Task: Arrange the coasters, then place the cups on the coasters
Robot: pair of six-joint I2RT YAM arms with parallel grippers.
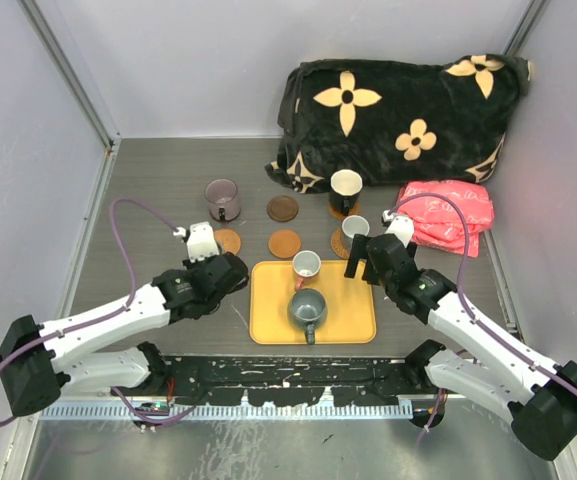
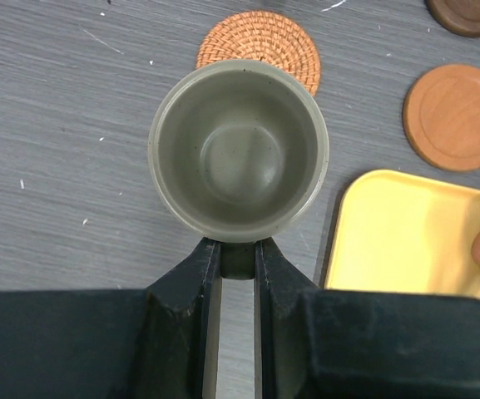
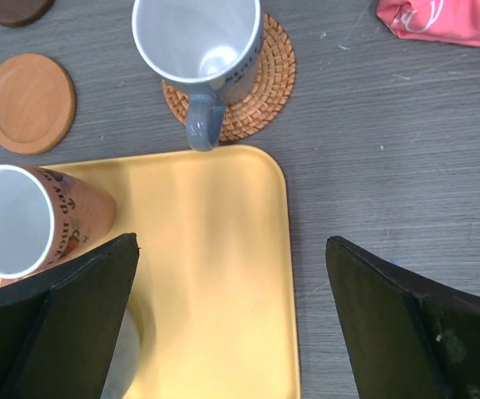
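While the left pincer (image 2: 238, 253) clamps the olive cup (image 2: 238, 158) by its handle, the right pincer (image 3: 231, 245) stands fully spread and empty.
The olive cup is just near of a wicker coaster (image 2: 259, 46), left of the yellow tray (image 2: 406, 233). Beyond the right pincer a grey cup (image 3: 202, 41) occupies a second wicker coaster (image 3: 260, 83); a pink cup (image 3: 23, 220) stands on the tray.

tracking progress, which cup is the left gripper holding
The small olive cup, its handle pinched in the shut left gripper, by the wicker coaster. The others stand loose on coasters or the yellow tray.
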